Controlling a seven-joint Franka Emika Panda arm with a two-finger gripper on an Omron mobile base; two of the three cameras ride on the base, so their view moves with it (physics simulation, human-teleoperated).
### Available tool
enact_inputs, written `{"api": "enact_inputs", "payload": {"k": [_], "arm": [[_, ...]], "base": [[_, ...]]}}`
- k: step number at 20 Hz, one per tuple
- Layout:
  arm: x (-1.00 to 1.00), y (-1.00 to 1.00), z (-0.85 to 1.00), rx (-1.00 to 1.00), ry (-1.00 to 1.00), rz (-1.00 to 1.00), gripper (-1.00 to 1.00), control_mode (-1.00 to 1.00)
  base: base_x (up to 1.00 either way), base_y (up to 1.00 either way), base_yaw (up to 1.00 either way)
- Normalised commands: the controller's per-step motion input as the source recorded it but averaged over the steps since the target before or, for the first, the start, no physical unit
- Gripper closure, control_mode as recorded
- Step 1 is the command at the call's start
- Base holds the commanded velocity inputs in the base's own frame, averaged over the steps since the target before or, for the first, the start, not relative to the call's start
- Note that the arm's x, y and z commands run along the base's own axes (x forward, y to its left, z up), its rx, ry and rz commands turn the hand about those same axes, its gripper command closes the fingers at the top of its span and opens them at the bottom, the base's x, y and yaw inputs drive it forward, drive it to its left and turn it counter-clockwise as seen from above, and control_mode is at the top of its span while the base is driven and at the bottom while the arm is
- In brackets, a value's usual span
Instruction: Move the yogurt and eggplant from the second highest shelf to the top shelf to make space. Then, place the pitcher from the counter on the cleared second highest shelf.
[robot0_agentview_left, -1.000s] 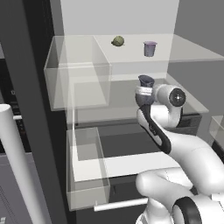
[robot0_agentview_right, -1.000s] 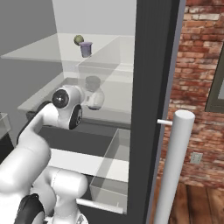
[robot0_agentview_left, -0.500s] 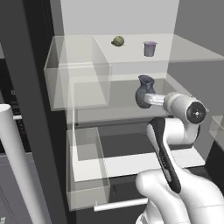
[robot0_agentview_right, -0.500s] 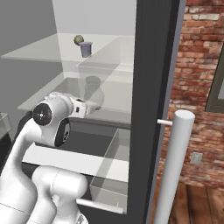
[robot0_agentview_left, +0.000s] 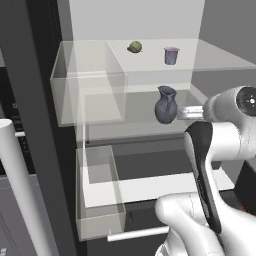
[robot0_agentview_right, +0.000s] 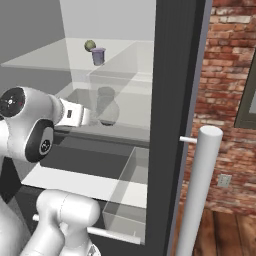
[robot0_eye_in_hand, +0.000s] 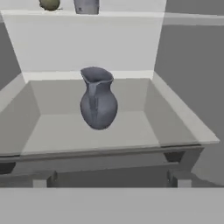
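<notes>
Top shelf (robot0_agentview_left: 220, 57): you have the eggplant (robot0_agentview_left: 134, 47) at left, and the yogurt (robot0_agentview_left: 171, 55) near it to the right, both standing free. Second highest shelf (robot0_agentview_left: 135, 125): you have the pitcher (robot0_agentview_left: 166, 105) upright on the pane. End effector (robot0_eye_in_hand: 109, 177): your two fingertips stand wide apart with nothing between them, drawn clear of the pitcher, which sits ahead of them, well apart, centred between the tips in the hand view.
</notes>
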Motion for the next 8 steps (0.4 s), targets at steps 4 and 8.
{"api": "enact_inputs", "payload": {"k": [4, 8], "arm": [[-0.64, 0.11, -0.24, -0.21, 0.51, 0.07, -1.0, -1.0], [-0.74, 0.26, -0.79, -0.16, 0.18, 0.16, -1.0, -1.0]], "base": [[0.0, 0.0, 0.0], [0.0, 0.0, 0.0]]}}
